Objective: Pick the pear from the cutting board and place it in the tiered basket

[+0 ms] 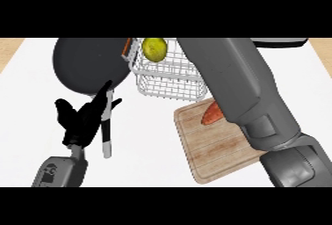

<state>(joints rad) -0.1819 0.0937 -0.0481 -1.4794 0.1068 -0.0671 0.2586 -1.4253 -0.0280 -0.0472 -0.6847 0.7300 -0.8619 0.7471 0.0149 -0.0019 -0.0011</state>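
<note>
The yellow-green pear [155, 49] lies inside the white wire tiered basket [168, 83] at the back of the counter. No hand touches it. My right forearm [240, 88] crosses the wooden cutting board [214, 149] and the basket's right side, then runs out past the view's top edge, so the right hand itself is hidden. An orange-red vegetable [211, 115] rests on the board's far end, partly under that forearm. My left hand [81, 121] is open with fingers up at the left, holding nothing.
A large black pan [88, 66] sits left of the basket, its black-and-white handle [107, 132] pointing toward me beside the left hand. A small orange thing [126, 48] shows at the basket's left rim. A dark object [280, 42] sits at the back right.
</note>
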